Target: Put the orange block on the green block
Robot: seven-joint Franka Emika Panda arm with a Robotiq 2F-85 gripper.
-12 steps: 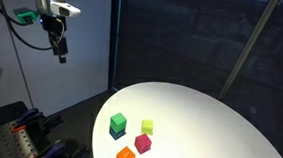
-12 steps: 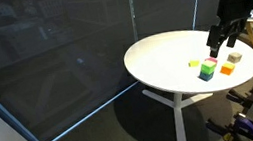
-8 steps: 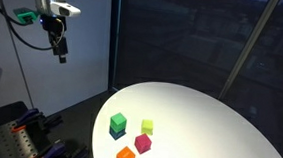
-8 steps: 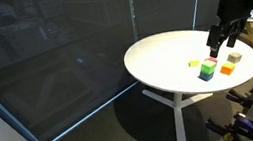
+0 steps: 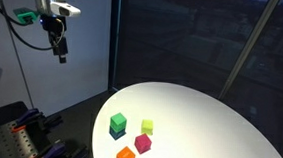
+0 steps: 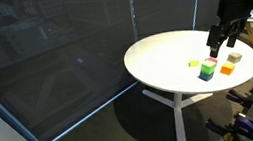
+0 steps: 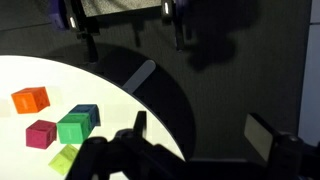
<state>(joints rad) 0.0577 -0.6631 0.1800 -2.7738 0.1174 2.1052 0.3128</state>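
While I hold the arm up in the air, the Robotiq gripper (image 5: 59, 51) hangs well above the round white table (image 5: 213, 124), with all the cubes far beneath it and none within reach of the fingers. In the wrist view the fingers (image 7: 85, 42) come in from the bottom edge, spread wide with nothing between them, so the hand is released and empty. The same spread shows in an exterior view (image 6: 221, 39).

Off to one side of the hand in the wrist view, the small bright orange cube (image 7: 31, 99) sits flat on the tabletop by itself. It is not on the bright green cube stacked on the darker teal cube; that green one stands closer to the hand's centre line, apart from the orange cube.

A magenta-pink cube (image 7: 41, 133) lies just beside the green one, and a paler yellow-green cube (image 7: 63, 158) is near both. In both exterior views the orange cube (image 5: 125, 157) rests on the table and the green cube (image 5: 118, 125) on the darker teal cube.
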